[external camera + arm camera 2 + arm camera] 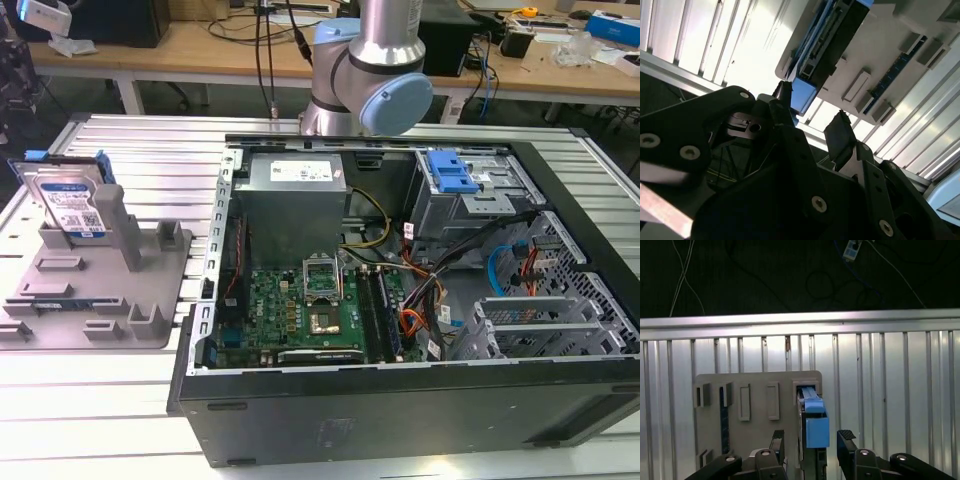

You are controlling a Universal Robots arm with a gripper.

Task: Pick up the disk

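The disk stands on edge, leaning in a slot at the far corner of the grey fixture, at the exterior view's left. It is silver with a white-and-blue label and blue side rails. In both wrist views I see its top edge from above, with a blue rail end on the fixture. My gripper hangs open above it. The two black fingertips are apart, and the disk's edge lines up with the gap between them. Nothing is held.
An open black computer case with its motherboard and cables takes up the exterior view's middle and right. The arm's base rises behind it. Everything rests on a slatted aluminium table. Cluttered workbenches stand at the back.
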